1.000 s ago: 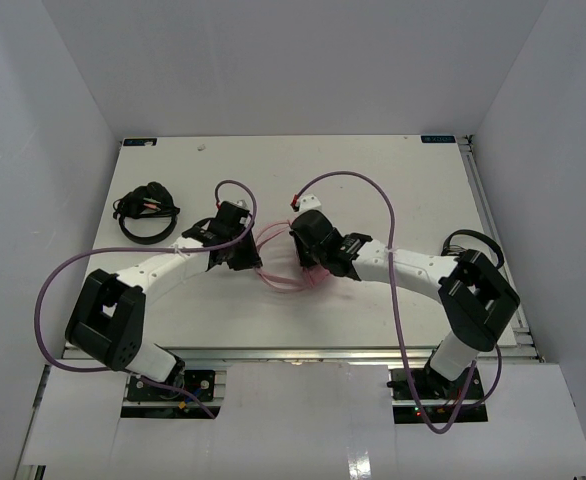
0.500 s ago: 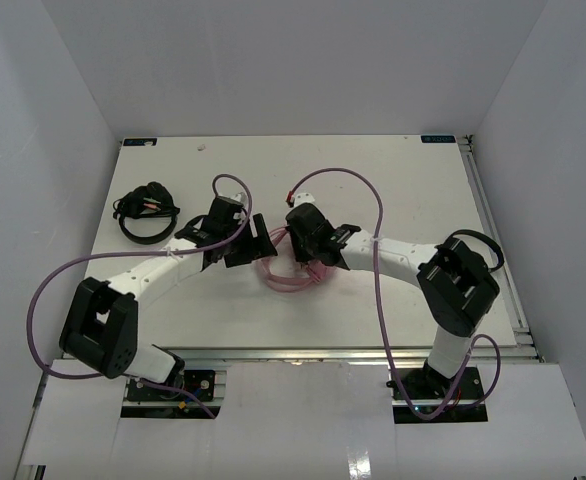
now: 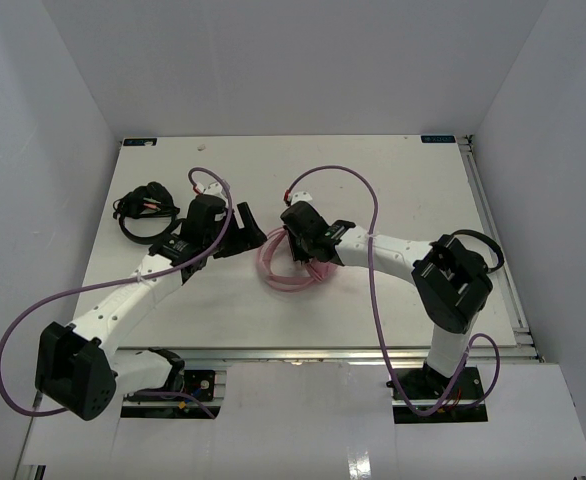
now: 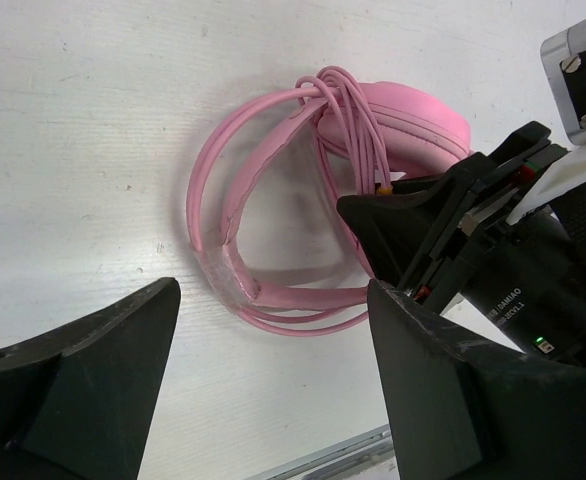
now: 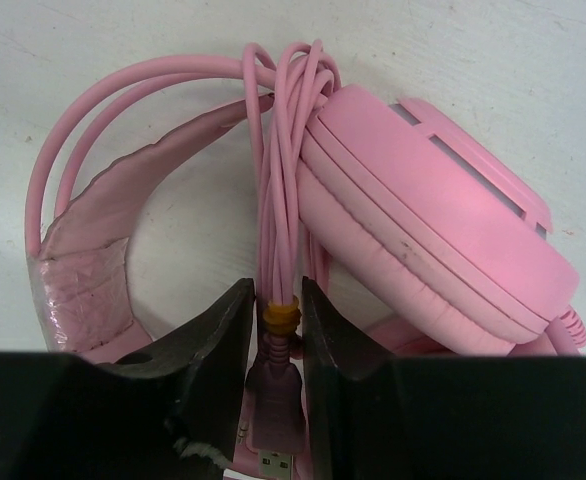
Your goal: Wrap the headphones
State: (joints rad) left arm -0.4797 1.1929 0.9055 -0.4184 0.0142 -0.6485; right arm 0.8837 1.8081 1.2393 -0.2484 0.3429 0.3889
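Pulling back, the left claw [image 3: 243,233] now sits a bit farther up and to the left than it did half a second ago, and its arm is stretched out longer across the table [image 3: 393,170]. The right claw [image 3: 310,248] has hardly moved. The headphones [image 3: 278,272] lie in the same spot as before.

The right claw [image 5: 276,300] is loosening around the thin pink cable [image 5: 278,150], right at the orange ring [image 5: 279,316] above the plug [image 5: 273,400]. Both fingers stand just off it on either side. The cable is bunched in several loops that run up from the fingers and hook over the top of the headphones [image 5: 423,230], where the headband [image 5: 83,260] meets the big round ear cup [image 5: 443,250].

The left claw [image 4: 271,290] is spread wide and has nothing in it. It hangs above the table, near the headphones [image 4: 218,180] but not touching them.

The headphones lie on the table near its middle, between the two claws, partly under the right one. A black headset [image 3: 145,212] lies well apart, near the table's left edge.
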